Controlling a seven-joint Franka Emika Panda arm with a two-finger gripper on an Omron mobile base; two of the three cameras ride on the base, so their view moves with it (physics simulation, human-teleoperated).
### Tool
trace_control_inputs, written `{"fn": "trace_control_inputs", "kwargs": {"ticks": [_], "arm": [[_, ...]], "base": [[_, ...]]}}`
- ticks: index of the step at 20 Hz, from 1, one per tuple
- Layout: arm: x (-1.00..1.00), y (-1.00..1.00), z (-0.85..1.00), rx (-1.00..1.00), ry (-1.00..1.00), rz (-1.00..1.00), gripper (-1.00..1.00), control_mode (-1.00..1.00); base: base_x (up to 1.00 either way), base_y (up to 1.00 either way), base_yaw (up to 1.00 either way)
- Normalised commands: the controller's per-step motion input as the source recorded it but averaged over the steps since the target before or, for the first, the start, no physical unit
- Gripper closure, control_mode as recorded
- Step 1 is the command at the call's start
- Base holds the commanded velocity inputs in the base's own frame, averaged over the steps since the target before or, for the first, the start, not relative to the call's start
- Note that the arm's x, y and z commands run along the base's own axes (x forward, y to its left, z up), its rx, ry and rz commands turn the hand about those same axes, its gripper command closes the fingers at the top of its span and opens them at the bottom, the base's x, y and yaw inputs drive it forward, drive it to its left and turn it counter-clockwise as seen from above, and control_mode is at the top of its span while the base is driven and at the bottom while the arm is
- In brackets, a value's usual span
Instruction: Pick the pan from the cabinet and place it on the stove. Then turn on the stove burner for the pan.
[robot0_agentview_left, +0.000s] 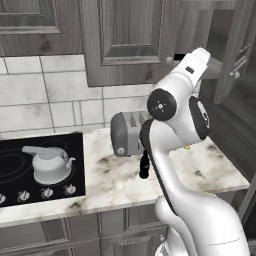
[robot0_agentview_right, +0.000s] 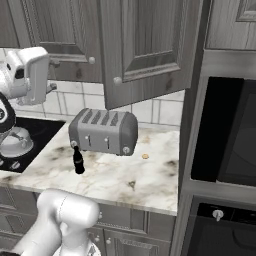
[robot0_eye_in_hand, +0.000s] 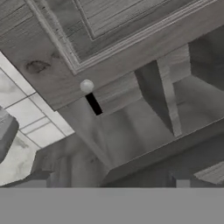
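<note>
Cabinet: one dark grey wall cabinet (robot0_agentview_left: 125, 45) with two doors. One door hangs open, and the arm reaches up to the opening.
Oven wall: one tall dark unit (robot0_agentview_right: 225, 130) on the right. The right base view shows it best.
Counter: one marble top (robot0_agentview_left: 200, 170).
Stove: one flat black stove (robot0_agentview_left: 20, 160) at the left end of the counter, with four small knobs along its front in the left base view.
Toaster: one silver toaster (robot0_agentview_right: 103, 131) with four slots, standing near the wall.
Kettle: one white kettle (robot0_agentview_left: 50, 165) sitting on the stove.
Gripper: one gripper (robot0_agentview_left: 206, 60), up at the cabinet opening. Its fingers are spread wide apart, and it holds and touches nothing.
Pan: I cannot see its round part. The hand view shows a thin black strip (robot0_eye_in_hand: 93, 104) in the gap just under the door's edge. I cannot tell if it is the handle.
Bottle: one small dark bottle (robot0_agentview_right: 78, 161) standing just in front of the toaster.
Door knob: one round silver knob (robot0_eye_in_hand: 86, 85), close up in the hand view.
</note>
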Motion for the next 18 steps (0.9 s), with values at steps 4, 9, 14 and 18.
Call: {"fn": "trace_control_inputs", "kwargs": {"ticks": [4, 9, 14, 18], "arm": [[0.69, -0.27, -0.08, -0.1, 0.23, -0.21, -1.0, -1.0], [0.67, -0.38, -0.11, -0.05, 0.22, -0.16, -1.0, -1.0], [0.6, -0.45, -0.13, -0.01, 0.2, -0.12, -1.0, -1.0], [0.18, -0.58, -0.09, 0.0, 0.14, -0.12, -1.0, -1.0]], "base": [[0.0, 0.0, 0.0], [0.0, 0.0, 0.0], [0.0, 0.0, 0.0], [0.0, 0.0, 0.0]]}}
